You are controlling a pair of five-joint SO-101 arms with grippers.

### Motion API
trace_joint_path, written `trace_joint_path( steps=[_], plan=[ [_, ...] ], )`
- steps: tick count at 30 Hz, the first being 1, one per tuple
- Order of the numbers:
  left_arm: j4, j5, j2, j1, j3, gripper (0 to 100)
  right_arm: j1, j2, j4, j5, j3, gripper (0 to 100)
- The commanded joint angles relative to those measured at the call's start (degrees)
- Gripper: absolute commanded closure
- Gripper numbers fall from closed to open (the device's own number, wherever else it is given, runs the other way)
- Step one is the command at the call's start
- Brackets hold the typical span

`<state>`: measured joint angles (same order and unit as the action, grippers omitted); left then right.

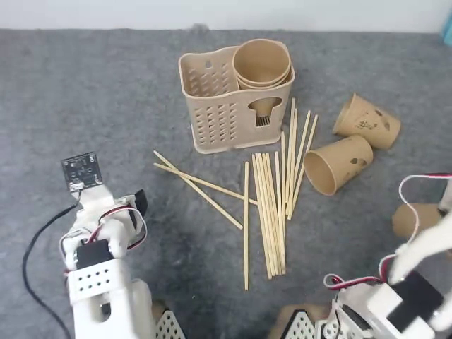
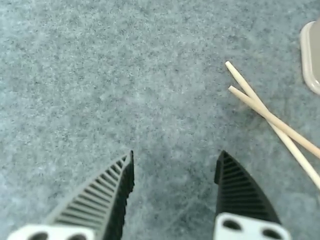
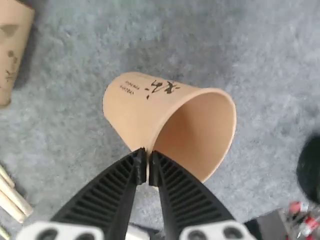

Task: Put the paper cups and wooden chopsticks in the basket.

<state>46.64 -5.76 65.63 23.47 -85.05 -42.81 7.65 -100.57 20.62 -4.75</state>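
The cup is pinched through its wall at the rim, the right gripper clamped almost closed on it, well right of the basket. A firm pinch is called for, the cup to be turned mouth-up over the stack. The left gripper is spread wide, nothing touched, chopsticks near

Bare grey carpet gives you passing room left of the basket in the high view. Stacked paper cups fill one compartment; the other is open. Loose chopsticks sprawl before it, with two tipped cups beside them.
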Motion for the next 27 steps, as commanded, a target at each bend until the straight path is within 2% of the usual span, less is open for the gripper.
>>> trace_joint_path(
  steps=[1, 13, 15, 21, 27],
  plan=[
    [-1.2, 0.7, 1.1, 0.4, 0.1, 75, 5.0, 0.6, -2.4, 1.0, -3.3, 99.1],
    [-1.2, 0.7, 1.1, 0.4, 0.1, 75, 19.0, 0.5, -2.2, 0.6, 5.3, 98.6],
    [-1.2, 0.7, 1.1, 0.4, 0.1, 75, 21.2, 0.7, -2.3, 0.5, 5.7, 95.0],
    [-1.2, 0.7, 1.1, 0.4, 0.1, 75, 26.2, 0.7, -2.3, -2.0, 4.4, 76.2],
    [-1.2, 0.7, 1.1, 0.4, 0.1, 75, 28.3, 1.7, -2.4, -2.3, 3.5, 73.9]
  ],
)
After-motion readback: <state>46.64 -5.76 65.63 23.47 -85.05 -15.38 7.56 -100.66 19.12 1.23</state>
